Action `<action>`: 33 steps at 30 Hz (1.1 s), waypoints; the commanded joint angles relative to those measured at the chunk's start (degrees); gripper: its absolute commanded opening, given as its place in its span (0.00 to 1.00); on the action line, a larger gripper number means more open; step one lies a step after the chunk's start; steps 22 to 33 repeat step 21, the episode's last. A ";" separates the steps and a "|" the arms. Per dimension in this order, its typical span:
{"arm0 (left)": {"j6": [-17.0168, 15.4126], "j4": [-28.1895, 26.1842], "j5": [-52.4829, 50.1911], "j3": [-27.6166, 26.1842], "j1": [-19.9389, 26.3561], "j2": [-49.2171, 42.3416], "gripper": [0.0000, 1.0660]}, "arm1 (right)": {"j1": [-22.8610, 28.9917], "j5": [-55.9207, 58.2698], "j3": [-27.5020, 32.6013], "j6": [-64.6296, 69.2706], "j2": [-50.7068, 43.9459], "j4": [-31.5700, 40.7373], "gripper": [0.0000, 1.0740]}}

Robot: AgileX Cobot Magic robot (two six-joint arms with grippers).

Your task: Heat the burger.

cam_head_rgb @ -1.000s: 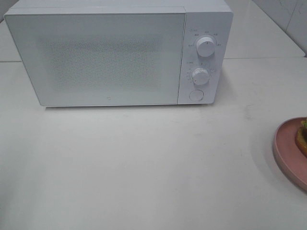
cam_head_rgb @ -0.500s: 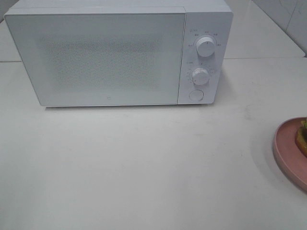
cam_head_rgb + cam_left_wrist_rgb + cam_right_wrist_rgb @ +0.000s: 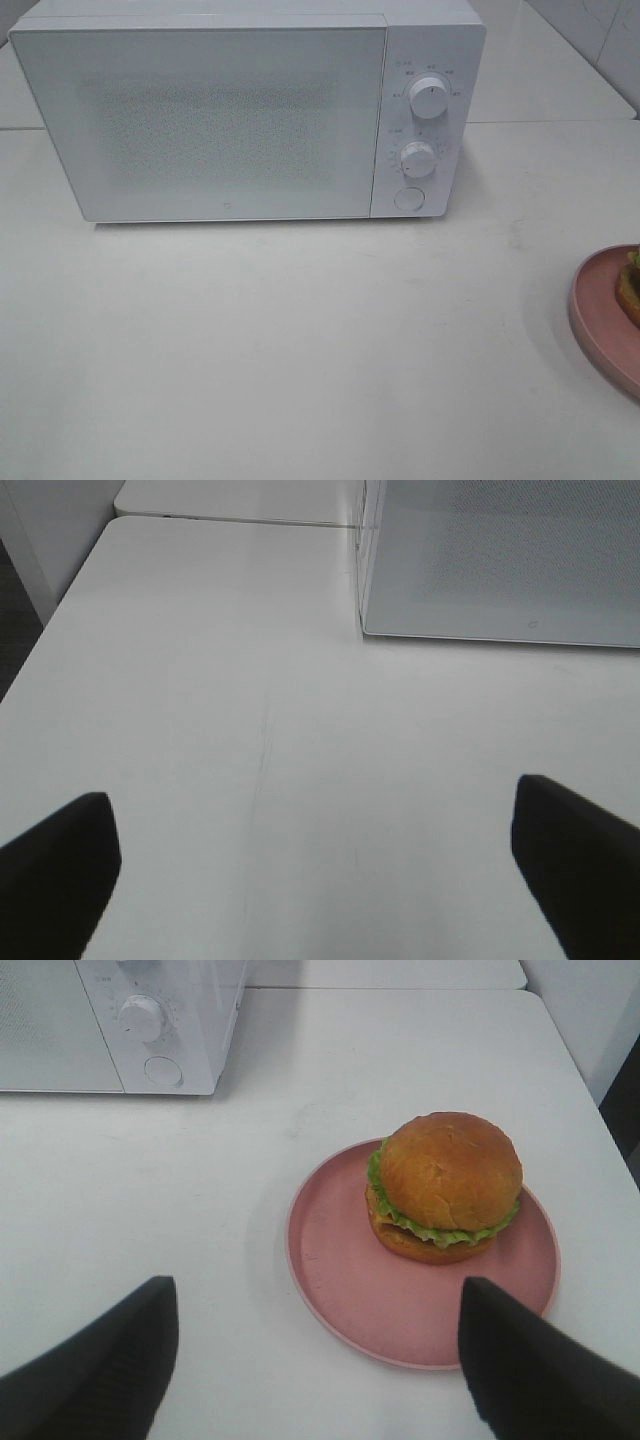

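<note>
The burger (image 3: 445, 1185), with a golden-brown bun and green lettuce, sits on a round pink plate (image 3: 340, 1280). In the high view only a sliver of the burger (image 3: 631, 290) and the plate's left part (image 3: 598, 310) show at the right edge. The white microwave (image 3: 230, 110) stands at the back with its door shut; it has two knobs (image 3: 428, 98) and a round button (image 3: 407, 199). My right gripper (image 3: 315, 1360) is open, a little short of the plate. My left gripper (image 3: 315, 865) is open over bare table, near the microwave's left front corner (image 3: 365, 630). Neither gripper shows in the high view.
The white table (image 3: 300, 340) stretches in front of the microwave. A seam (image 3: 240, 520) joins it to a second tabletop behind. The table's left edge (image 3: 50, 630) and right edge (image 3: 580, 1070) are close to the arms.
</note>
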 commanded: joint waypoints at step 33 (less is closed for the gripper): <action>0.17 -0.63 -0.46 0.17 0.17 -1.03 0.95 | -0.23 -0.63 0.11 -0.63 -1.60 0.23 0.71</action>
